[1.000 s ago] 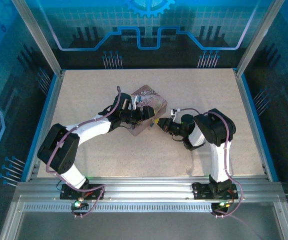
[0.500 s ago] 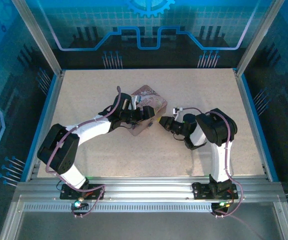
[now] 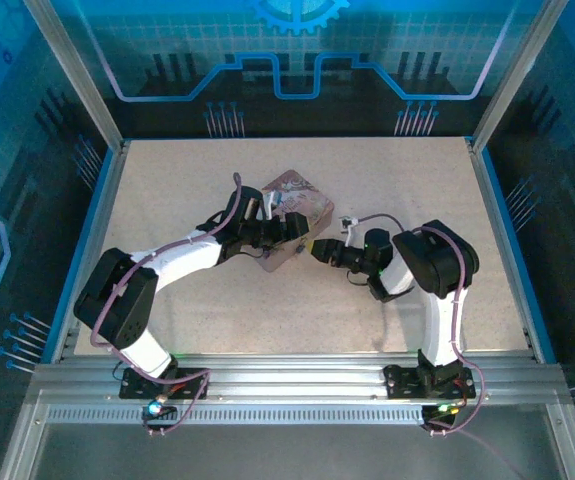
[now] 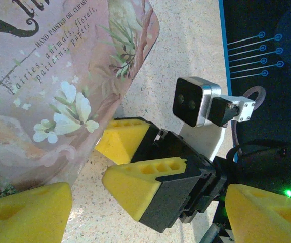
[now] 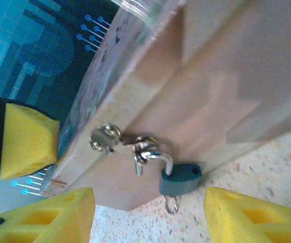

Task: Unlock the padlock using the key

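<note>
The padlock (image 5: 180, 179) has a small teal-blue body and a silver shackle hooked through the latch (image 5: 105, 137) on the side of the pink tin (image 5: 211, 86). One leg of the shackle stands out of its hole. Below the lock body protrudes a thin silver loop, the key's (image 5: 171, 205) end. My right gripper (image 5: 150, 217) is open, with a yellow finger on each side of the lock and touching neither lock nor key. My left gripper (image 4: 148, 202) is open at the tin's (image 3: 302, 195) near corner, with one finger (image 4: 24, 212) by the tin's edge.
The tin (image 4: 49, 76) lies tilted on the speckled table (image 3: 217, 300). The two grippers (image 3: 292, 232) (image 3: 315, 250) nearly meet at its near corner, and my right gripper (image 4: 102, 162) sits below the left one's fingers. Blue walls and metal rails (image 3: 267, 385) enclose the table.
My right gripper has gone from shut to open beside the tin's near corner, and its wrist has shifted slightly. The left arm and the tin have stayed put.
</note>
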`<state>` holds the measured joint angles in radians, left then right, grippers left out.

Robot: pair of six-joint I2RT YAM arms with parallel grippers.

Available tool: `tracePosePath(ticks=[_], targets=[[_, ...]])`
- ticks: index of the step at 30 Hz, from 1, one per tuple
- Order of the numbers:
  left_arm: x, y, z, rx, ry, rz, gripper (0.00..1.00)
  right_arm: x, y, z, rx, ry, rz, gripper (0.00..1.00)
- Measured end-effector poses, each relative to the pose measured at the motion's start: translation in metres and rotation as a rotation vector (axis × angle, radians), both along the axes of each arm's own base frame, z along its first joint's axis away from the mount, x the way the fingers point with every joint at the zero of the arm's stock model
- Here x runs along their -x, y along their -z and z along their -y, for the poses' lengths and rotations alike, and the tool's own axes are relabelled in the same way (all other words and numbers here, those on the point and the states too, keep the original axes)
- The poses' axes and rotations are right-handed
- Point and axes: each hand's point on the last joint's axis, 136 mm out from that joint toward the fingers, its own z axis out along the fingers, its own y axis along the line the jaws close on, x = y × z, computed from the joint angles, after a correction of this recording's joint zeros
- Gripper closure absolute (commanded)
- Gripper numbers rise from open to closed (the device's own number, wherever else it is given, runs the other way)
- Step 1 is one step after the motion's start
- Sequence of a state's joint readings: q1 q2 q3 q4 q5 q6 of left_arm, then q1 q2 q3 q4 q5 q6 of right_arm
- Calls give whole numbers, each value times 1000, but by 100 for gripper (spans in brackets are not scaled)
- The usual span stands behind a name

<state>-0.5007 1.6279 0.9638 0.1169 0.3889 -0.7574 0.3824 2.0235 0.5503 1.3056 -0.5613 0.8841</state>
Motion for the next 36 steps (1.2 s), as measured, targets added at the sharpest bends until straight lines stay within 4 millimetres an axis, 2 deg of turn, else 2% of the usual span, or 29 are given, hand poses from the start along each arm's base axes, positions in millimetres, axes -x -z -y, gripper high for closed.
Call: tracePosePath(ticks=[6, 10, 14, 22, 29, 36], targets=[[0, 0, 0, 0, 0, 0, 20, -12, -11, -9, 4, -20, 52, 40], [0, 0, 0, 0, 0, 0, 20, -16, -9, -11, 12, -24, 56, 39], [0, 0, 0, 0, 0, 0, 20, -14, -1, -15, 19, -42, 37, 39], [-1, 1, -1, -5, -6, -1, 20, -14, -1, -20, 11, -59, 48, 42], [0, 1, -1, -5, -6, -1, 20, -3, -1, -30, 6, -106, 44, 45], [-1, 1, -1, -5, -6, -1, 20, -2, 0, -30, 8, -111, 49, 54]])
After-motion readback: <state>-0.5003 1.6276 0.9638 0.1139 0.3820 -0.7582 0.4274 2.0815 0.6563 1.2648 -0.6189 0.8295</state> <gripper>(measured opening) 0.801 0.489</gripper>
